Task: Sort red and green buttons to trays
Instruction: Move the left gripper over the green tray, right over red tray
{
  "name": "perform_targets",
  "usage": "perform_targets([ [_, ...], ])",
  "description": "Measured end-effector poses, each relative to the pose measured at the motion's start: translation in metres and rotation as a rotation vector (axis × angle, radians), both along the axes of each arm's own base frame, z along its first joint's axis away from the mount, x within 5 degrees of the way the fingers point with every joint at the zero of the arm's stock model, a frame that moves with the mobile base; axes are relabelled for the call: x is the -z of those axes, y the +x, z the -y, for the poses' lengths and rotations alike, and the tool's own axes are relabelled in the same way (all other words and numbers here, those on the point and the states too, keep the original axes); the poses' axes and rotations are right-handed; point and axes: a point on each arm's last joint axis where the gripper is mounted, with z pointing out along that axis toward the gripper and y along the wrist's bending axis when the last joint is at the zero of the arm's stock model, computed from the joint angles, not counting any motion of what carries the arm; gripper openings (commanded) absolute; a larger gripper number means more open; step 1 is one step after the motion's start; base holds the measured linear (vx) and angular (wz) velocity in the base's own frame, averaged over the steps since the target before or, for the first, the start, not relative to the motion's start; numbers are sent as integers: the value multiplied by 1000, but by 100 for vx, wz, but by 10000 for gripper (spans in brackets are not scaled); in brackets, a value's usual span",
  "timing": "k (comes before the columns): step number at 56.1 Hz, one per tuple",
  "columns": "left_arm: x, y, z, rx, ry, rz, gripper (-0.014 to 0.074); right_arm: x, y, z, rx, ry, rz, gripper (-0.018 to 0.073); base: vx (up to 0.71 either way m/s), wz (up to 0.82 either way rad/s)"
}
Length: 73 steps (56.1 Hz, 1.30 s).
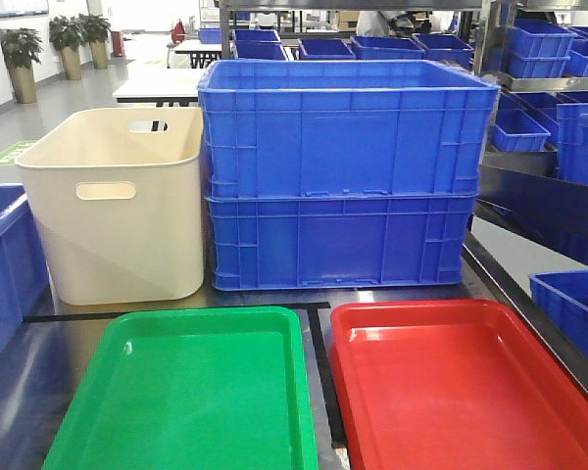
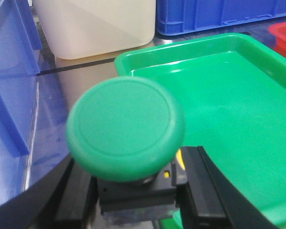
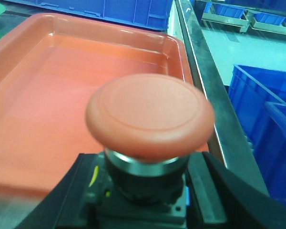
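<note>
Pinched by its dark base in the left gripper (image 2: 138, 193): the green button (image 2: 125, 126), domed cap upright above the jaws, a black finger pressed to each side of the block. Ahead of those jaws and off to their right, the green tray (image 2: 181, 45), glossy and bare, with its raised corner rim just past the cap. Hard to tell from the wrist view whether the base hangs over the tray floor or just short of the rim.

Much the same in the right gripper (image 3: 138, 202): the red button (image 3: 150, 114), clamped by its base, cap up. Ahead of these jaws and to their left, the red tray (image 3: 47, 95), nothing in it. To their right, the metal table edge (image 3: 205, 95).

Judged as the carry-and-place step: each button held at the tray of its own colour, neither yet set down.

For the next move:
- Ease each gripper forward until the base clears the raised rim.
- Lower until the block meets the tray floor.
- Part the jaws and withdraw straight up, so as not to topple the top-heavy cap.

Farther ahead, beyond both trays: a cream bin (image 1: 118, 206) and stacked blue crates (image 1: 343, 176), well apart from the jaws and no part of this job.
</note>
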Motion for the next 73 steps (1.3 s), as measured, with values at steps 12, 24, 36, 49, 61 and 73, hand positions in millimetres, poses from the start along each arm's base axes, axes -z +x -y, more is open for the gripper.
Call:
perform_targets([
  [12,0,0,0,0,0,0,-1,0,0,0,0,0,0,11,8,2],
  [24,0,0,0,0,0,0,-1,0,0,0,0,0,0,11,4,0],
  [36,0,0,0,0,0,0,-1,0,0,0,0,0,0,11,1,0],
  [49,0,0,0,0,0,0,-1,0,0,0,0,0,0,11,0,0],
  [61,0,0,0,0,0,0,-1,0,0,0,0,0,0,11,0,0],
  [73,0,0,0,0,0,1,-1,-1,0,-1,-8,5,12,11,0,0],
])
